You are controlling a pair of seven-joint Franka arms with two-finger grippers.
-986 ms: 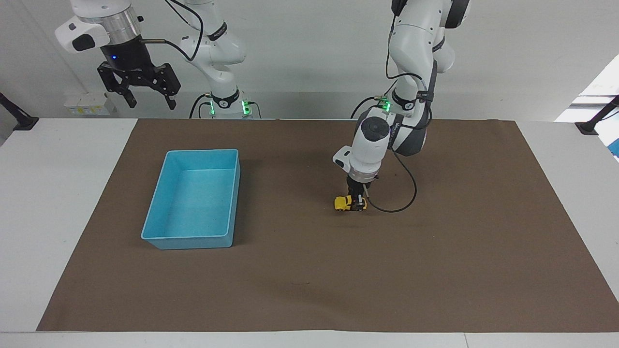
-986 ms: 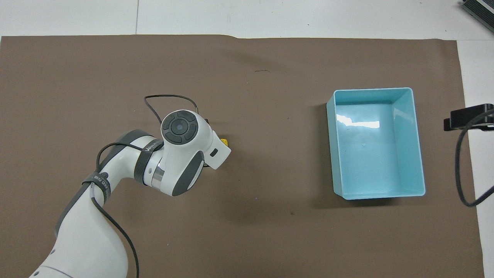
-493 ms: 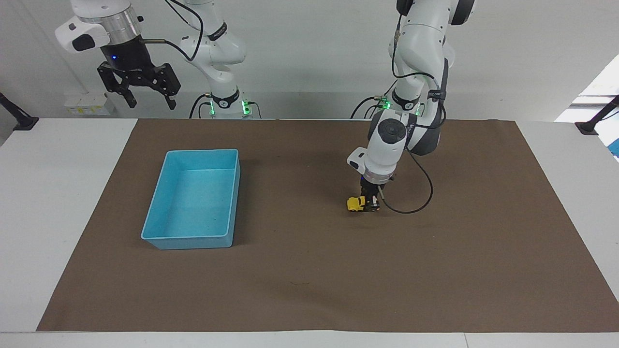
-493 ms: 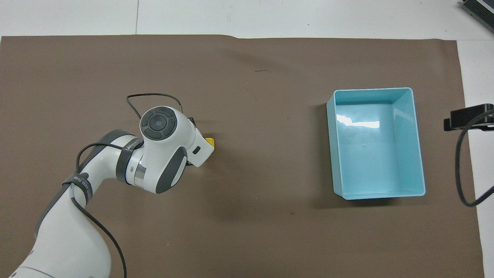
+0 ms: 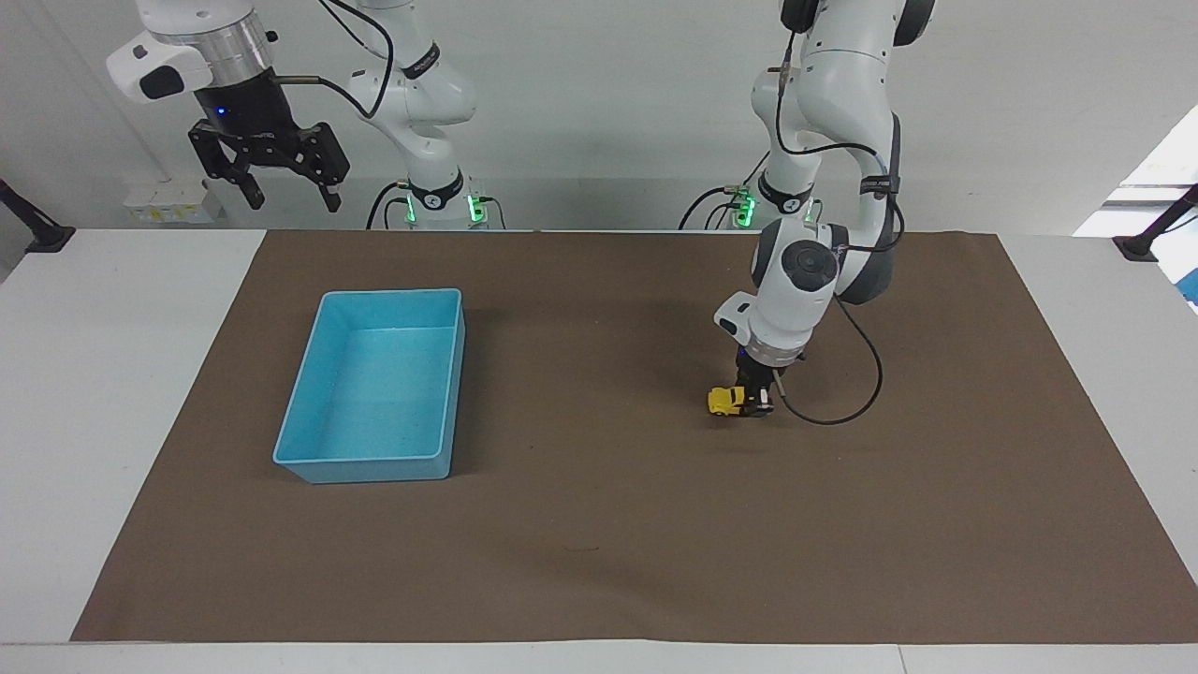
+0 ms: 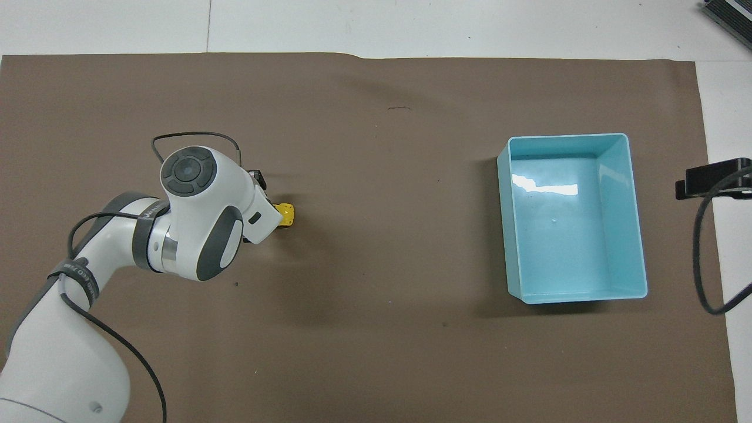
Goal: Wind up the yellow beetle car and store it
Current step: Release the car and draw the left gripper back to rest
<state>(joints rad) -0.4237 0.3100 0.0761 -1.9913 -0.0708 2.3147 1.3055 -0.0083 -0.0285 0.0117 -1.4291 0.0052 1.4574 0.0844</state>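
Clenched in the left pincer (image 5: 754, 402) well apart from the light blue tray (image 5: 309, 401): yellow beetle car (image 5: 724, 401), seemingly light, rigid, best held by its sides; right pincer (image 5: 284, 190) released, waiting.

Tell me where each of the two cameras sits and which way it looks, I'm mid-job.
Facing view: high across the table, looking at the robots; both arms show, the left end effector shut on the yellow beetle car, the right end effector waiting raised and open.
Overhead view: high above the robots' end, looking steeply down; the left arm and part of the right gripper show.
Shared: the car, the blue tray and the brown mat, seen half a turn apart.
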